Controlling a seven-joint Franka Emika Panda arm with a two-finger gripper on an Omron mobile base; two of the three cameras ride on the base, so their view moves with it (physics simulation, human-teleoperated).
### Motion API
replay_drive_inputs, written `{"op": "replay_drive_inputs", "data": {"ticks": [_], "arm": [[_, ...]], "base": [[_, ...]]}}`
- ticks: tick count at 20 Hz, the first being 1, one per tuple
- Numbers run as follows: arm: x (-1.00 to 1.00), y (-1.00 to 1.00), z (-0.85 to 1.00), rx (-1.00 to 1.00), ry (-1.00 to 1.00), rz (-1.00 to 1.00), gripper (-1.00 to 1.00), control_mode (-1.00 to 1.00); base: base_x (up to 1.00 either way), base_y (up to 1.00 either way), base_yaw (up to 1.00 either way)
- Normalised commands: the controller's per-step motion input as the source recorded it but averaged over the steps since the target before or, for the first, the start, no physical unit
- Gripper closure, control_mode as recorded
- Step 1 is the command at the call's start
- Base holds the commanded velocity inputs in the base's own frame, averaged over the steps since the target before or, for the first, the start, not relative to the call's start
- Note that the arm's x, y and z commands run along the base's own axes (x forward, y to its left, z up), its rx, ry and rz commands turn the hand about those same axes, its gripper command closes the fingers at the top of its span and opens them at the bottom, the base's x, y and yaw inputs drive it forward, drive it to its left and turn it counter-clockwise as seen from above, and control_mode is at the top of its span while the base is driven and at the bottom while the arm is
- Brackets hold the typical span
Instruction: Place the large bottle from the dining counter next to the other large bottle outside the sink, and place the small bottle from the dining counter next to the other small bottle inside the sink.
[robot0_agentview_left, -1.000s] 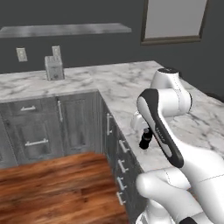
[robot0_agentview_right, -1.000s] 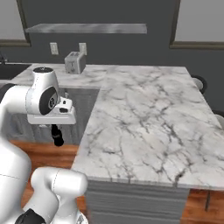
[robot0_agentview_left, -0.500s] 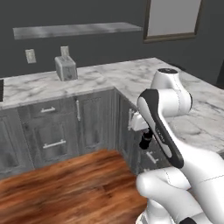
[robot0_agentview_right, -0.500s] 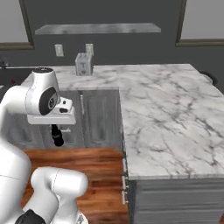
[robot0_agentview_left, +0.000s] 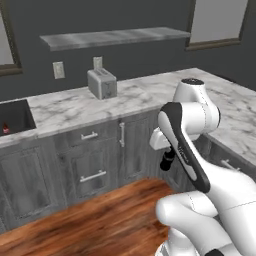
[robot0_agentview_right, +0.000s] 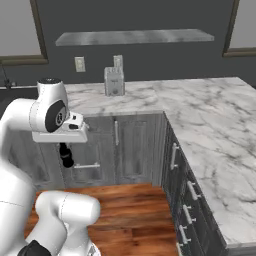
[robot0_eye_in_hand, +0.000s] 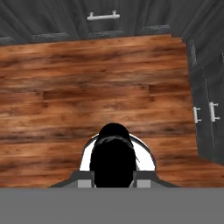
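**Black bottle carried over the wood floor**

The gripper (robot0_eye_in_hand: 113, 181) points straight down, its fingers pinched on the small black bottle (robot0_eye_in_hand: 113, 159), which hangs from the hand at 6 o'clock in the hand view and hides most of what is under it. In the left base view the bottle (robot0_agentview_left: 166, 160) shows as a dark stub below the white wrist, right of centre; in the right base view it (robot0_agentview_right: 65, 155) hangs at 9 o'clock in front of the cabinet doors.

Under the bottle lies the floor (robot0_eye_in_hand: 65, 100) of reddish-brown planks. Past it, at 12 o'clock in the hand view, stand the grey cabinets (robot0_eye_in_hand: 131, 17) with metal bar handles; more cabinet fronts run down the 3 o'clock side.

Farther off, the marble counter (robot0_agentview_left: 70, 107) tops the cabinets and turns a corner toward the right. A toaster (robot0_agentview_left: 102, 83) stands on it near the dark wall. At 9 o'clock in the left base view the dark sink (robot0_agentview_left: 15, 117) is cut into the counter, with a small reddish bottle (robot0_agentview_left: 5, 128) at its near left edge. A grey shelf (robot0_agentview_left: 115, 37) hangs on the wall above.
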Motion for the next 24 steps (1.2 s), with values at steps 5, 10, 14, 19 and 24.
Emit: {"op": "replay_drive_inputs", "data": {"ticks": [5, 10, 14, 19, 24], "arm": [[0.00, 0.00, 0.00, 0.00, 0.00, 0.00, 1.00, 1.00], [0.00, 0.00, 0.00, 0.00, 0.00, 0.00, 1.00, 1.00], [0.00, 0.00, 0.00, 0.00, 0.00, 0.00, 1.00, 1.00], [0.00, 0.00, 0.00, 0.00, 0.00, 0.00, 1.00, 1.00], [0.00, 0.00, 0.00, 0.00, 0.00, 0.00, 1.00, 1.00]], "base": [[0.25, 1.00, -0.02], [0.12, 1.00, 0.01], [0.53, 0.99, 0.05], [0.78, 0.92, 0.04], [0.73, 0.75, 0.03]]}}
